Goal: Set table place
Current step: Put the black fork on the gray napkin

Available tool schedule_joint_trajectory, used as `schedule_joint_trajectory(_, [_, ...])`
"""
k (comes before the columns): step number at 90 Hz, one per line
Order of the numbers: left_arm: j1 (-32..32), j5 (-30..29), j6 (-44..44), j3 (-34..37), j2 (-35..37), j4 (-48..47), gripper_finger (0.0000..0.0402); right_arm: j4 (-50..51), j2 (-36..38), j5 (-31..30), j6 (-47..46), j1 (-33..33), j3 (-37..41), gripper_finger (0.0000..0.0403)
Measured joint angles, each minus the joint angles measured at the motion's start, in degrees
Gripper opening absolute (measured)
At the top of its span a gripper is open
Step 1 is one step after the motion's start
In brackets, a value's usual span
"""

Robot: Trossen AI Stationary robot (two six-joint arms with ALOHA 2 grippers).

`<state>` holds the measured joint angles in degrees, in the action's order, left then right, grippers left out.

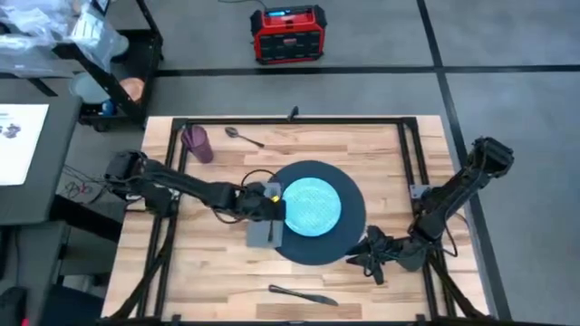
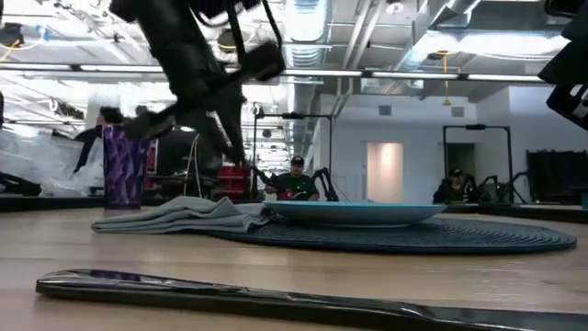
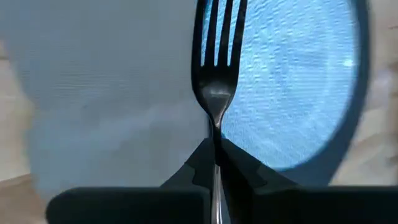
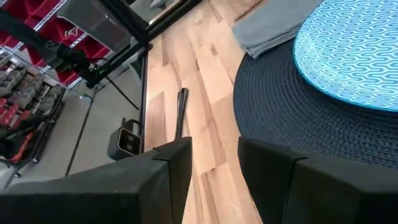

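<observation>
Table (image 1: 208, 263), plate (image 1: 312, 205) on mat (image 1: 355, 210)

My left gripper (image 1: 272, 210) is stretched out mid-table, fingers pinched tight; right gripper (image 1: 370, 258) sits low near my side, fingers (image 4: 168, 180) apart.

Bare light wood plank table (image 1: 208, 272) lies open between the grey cloth napkin (image 1: 260, 232) and the dark knife (image 1: 302, 294). The purple tumbler (image 1: 197, 143) and metal spoon (image 1: 244, 136) crowd the far left corner. The round dark mat (image 1: 352, 222) with its light blue plate (image 1: 312, 205) fills the middle.
</observation>
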<state>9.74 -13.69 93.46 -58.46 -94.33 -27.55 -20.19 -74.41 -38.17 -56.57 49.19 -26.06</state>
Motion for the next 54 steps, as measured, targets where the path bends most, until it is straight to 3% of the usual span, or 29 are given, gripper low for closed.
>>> schedule_joint_trajectory(54, [-4.27, 1.07, 1.68, 0.0, -2.45, -4.78, 0.0, 0.4, 0.0, -1.02, -0.01, 1.59, 0.0, 0.0118])
